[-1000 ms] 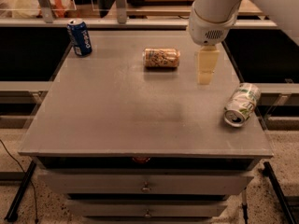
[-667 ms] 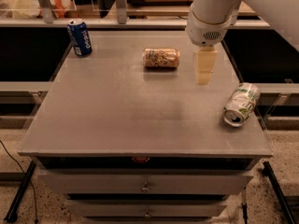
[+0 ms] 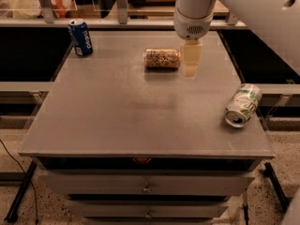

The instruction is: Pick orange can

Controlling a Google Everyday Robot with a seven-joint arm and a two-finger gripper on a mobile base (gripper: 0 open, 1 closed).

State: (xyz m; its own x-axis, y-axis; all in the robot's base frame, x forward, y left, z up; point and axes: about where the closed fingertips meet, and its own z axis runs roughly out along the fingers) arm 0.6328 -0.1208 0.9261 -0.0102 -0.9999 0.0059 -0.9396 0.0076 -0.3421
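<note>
The orange can [image 3: 162, 59] lies on its side on the grey table [image 3: 117, 116], toward the back middle. It has a tan-orange body with a pale patterned label. My gripper [image 3: 191, 60] hangs from the white arm just to the right of the can, with its pale fingers pointing down, close beside the can's right end. Nothing shows in the gripper.
A blue can [image 3: 80, 37] stands upright at the table's back left corner. A green-and-white can [image 3: 243, 105] lies on its side near the right edge. Drawers sit below the table front. A shelf and rail run behind the table.
The gripper has moved left and slightly toward the back, closer to the right end of the orange can. The cans have not moved.
</note>
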